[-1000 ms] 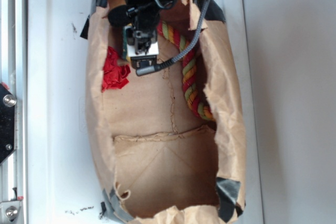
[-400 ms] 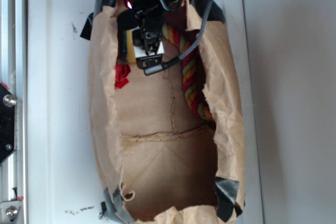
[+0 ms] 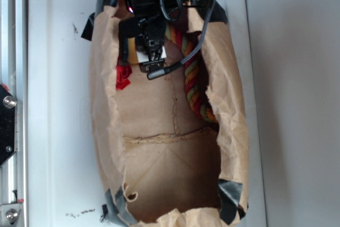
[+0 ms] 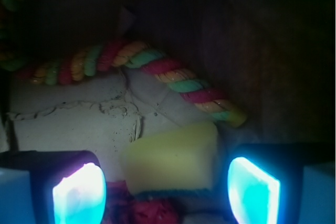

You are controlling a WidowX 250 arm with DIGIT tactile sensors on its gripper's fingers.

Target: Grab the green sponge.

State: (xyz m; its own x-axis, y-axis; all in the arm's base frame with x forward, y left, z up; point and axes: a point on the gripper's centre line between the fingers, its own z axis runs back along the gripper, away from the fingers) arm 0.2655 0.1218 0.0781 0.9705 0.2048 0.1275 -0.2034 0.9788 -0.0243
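The gripper [image 4: 165, 192] stands wide open, straddling the small yellow-foam, green-backed rectangular sponge [image 4: 173, 158], just below the red-yellow-green twisted rope [image 4: 173, 74]. Likely light, squashy; pinch its side faces.

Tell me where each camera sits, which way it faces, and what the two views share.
Exterior: overhead, facing down into the paper bag; shows the arm and gripper at the bag's far end.
Wrist: on the gripper, looking along its jaws at the bag floor; both glowing pads straddle the green sponge with gaps either side.
Shared: the rope, the sponge, the red ball.
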